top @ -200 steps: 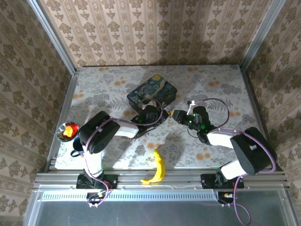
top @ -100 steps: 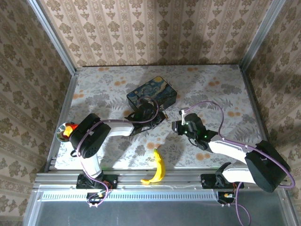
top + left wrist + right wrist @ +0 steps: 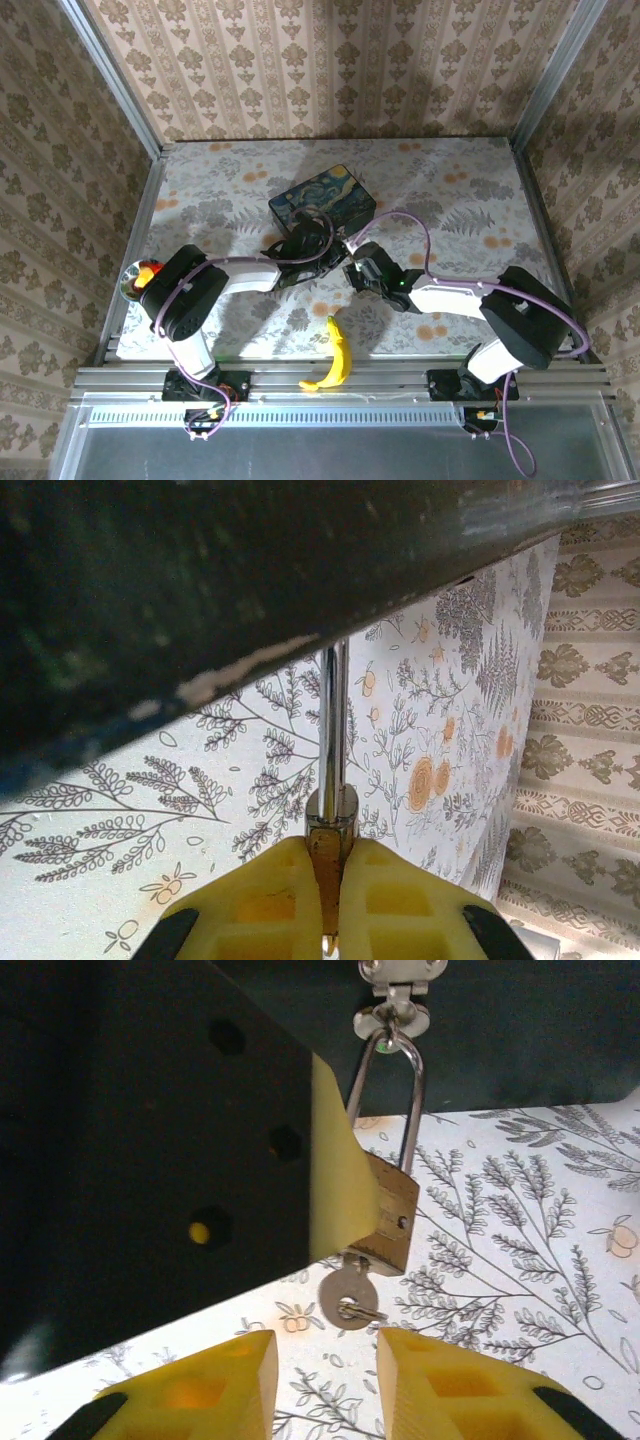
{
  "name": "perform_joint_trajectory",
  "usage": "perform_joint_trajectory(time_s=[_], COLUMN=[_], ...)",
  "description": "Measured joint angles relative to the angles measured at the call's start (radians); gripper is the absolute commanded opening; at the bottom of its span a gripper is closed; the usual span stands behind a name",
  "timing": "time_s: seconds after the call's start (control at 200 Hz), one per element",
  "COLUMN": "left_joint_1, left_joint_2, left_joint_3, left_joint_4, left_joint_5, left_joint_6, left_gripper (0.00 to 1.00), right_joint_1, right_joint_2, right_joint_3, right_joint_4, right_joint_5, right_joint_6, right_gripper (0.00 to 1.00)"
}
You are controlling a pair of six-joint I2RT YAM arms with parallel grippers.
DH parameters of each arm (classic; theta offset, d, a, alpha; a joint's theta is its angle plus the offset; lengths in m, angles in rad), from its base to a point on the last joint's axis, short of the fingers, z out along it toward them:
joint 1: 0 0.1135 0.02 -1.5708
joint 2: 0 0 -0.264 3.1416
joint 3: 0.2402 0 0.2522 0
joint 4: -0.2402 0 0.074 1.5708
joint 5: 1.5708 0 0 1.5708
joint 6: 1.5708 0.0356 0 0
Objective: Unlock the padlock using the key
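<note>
Right wrist view gives you the clearest read: the padlock (image 3: 388, 1215) hangs by its shackle (image 3: 412, 1090) from the clasp (image 3: 398, 980) of the dark painted box (image 3: 322, 197), just above the floral table (image 3: 520, 1220). The key (image 3: 346, 1301) sits in the padlock's underside, head pointing down. Your left gripper (image 3: 328, 875) is clamped on the brass body, one yellow pad (image 3: 335, 1175) pressed against its side. Your right gripper (image 3: 325, 1350) has its jaws apart just below the key head, not touching it.
</note>
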Motion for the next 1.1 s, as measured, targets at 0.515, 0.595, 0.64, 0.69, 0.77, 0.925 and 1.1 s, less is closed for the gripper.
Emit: perform_joint_trajectory(time_s=[0.515,0.595,0.64,0.69,0.77,0.925,1.1], left_joint_1=[0.014,0.014,0.016,0.017,0.019,0.019,0.031], left_joint_2=[-0.006,-0.007,-0.007,-0.009,-0.012,-0.014,-0.015], left_joint_3=[-0.018,-0.019,-0.021,-0.023,-0.025,-0.028,-0.031], left_joint_4=[0.005,0.006,0.007,0.008,0.007,0.008,0.007], left_joint_5=[0.014,0.014,0.014,0.015,0.014,0.012,0.004], left_joint_6=[-0.004,-0.004,-0.003,-0.004,-0.004,-0.003,-0.003], left_gripper=[0.00,0.00,0.00,0.00,0.00,0.00,0.00], right_joint_1=[0.021,0.021,0.021,0.021,0.021,0.018,0.014], right_joint_2=[0.122,0.131,0.133,0.134,0.138,0.158,0.186], right_joint_3=[0.058,0.061,0.064,0.065,0.069,0.091,0.116], right_joint_4=[-0.014,-0.014,-0.014,-0.014,-0.014,-0.010,-0.003], right_joint_5=[0.105,0.108,0.109,0.110,0.117,0.136,0.142], right_joint_6=[-0.121,-0.127,-0.131,-0.135,-0.148,-0.157,-0.168], right_gripper=[0.44,0.44,0.44,0.44,0.45,0.45,0.45])
